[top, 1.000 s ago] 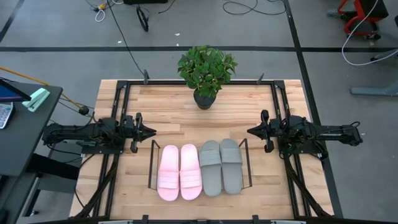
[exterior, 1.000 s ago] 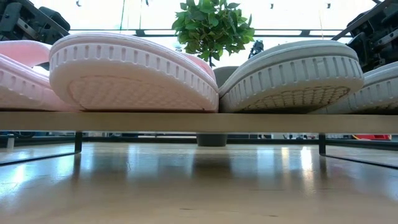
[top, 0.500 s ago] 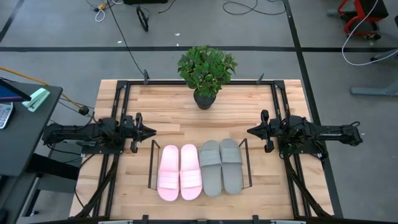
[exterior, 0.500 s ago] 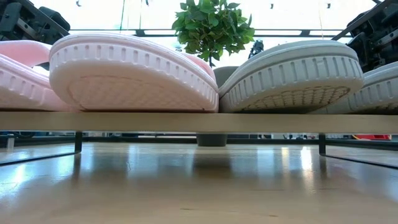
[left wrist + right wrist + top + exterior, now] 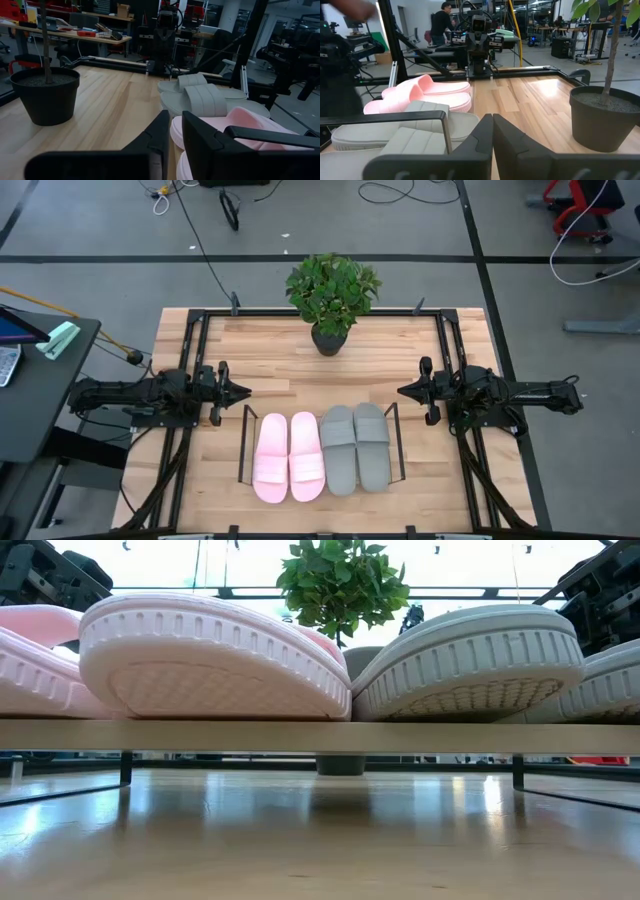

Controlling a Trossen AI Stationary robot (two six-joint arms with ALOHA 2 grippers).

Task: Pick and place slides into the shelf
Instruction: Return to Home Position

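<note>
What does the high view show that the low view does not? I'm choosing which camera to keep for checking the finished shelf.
Only the high view: both arms in full, left gripper and right gripper, parked at the table's sides, and the shelf outline.
Only the low view: the slides' ribbed soles, edge on.
Both: the pink slides, the grey slides and the potted plant.

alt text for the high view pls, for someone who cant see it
Top-down view of a wooden table where four slides, a pink pair beside a grey pair, lie side by side on a low wooden shelf with black wire legs. The left gripper and right gripper rest empty at opposite table edges, and a potted plant stands at the far edge.
</note>
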